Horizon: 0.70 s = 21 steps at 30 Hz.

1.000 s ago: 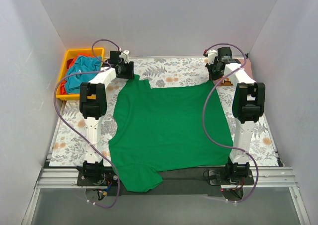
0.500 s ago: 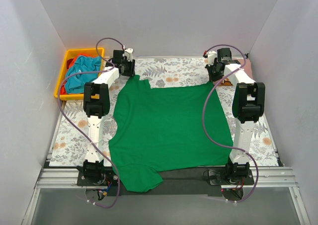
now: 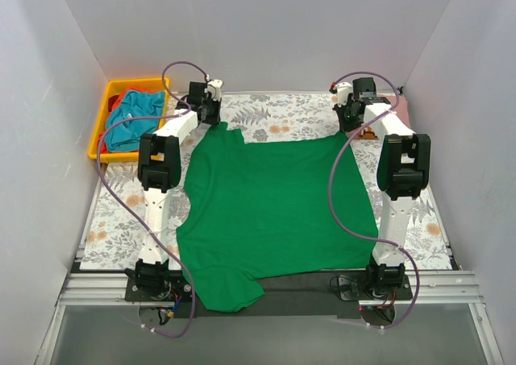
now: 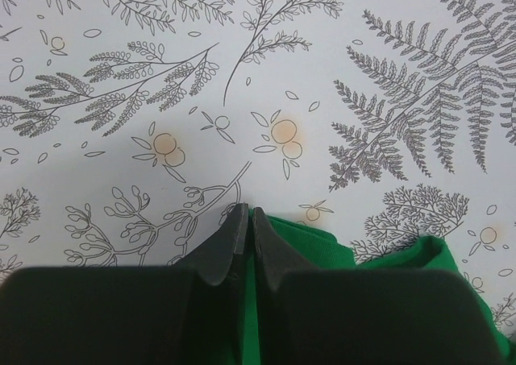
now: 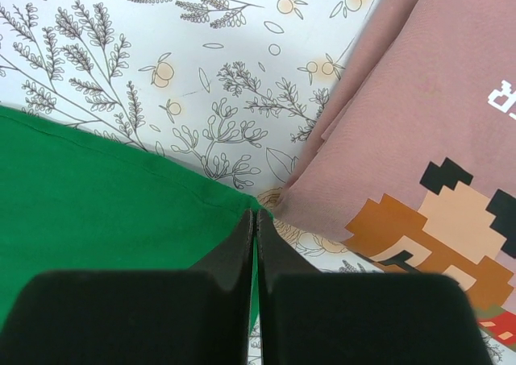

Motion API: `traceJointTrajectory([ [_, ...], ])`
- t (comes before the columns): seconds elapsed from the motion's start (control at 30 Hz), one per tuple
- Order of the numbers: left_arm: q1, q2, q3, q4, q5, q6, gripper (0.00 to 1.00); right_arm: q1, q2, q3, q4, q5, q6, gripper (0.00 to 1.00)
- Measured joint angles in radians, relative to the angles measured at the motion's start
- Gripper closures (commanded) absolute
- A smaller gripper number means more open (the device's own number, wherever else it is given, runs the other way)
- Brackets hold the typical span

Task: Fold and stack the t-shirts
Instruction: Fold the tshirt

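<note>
A floral table cover (image 3: pixel 282 123) lies across the table, with white walls (image 3: pixel 258 35) around it. A yellow bin (image 3: pixel 139 82) sits at the far left. A metal rail (image 3: pixel 89 285) runs along the near edge.

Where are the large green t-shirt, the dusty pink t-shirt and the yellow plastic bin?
Large green t-shirt (image 3: pixel 274 212): top view, chest.
Dusty pink t-shirt (image 5: pixel 419 99): right wrist view, plain cloth.
Yellow plastic bin (image 3: pixel 137 83): top view, far rim.

Cropped at right wrist view's edge: pink shirt (image 5: pixel 403 123), print partly seen. Nearly buried under teal shirt (image 3: pixel 133 117) in bin (image 3: pixel 137 83): red shirt (image 3: pixel 102 145). Hidden beneath closed right fingers (image 5: pixel 236 248): green shirt (image 5: pixel 97 188) corner; grip unclear.
</note>
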Motion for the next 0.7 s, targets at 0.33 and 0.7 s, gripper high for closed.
traceJointTrajectory([
  [0.33,0.028,-0.223,-0.171,-0.013,0.048,0.008,1.00,-0.003,-0.054,-0.003,-0.005,-0.004,0.000,0.99],
  [0.7,0.033,-0.775,-0.598,0.016,0.163,0.024,1.00,-0.030,-0.191,-0.112,-0.006,-0.060,-0.018,0.99],
])
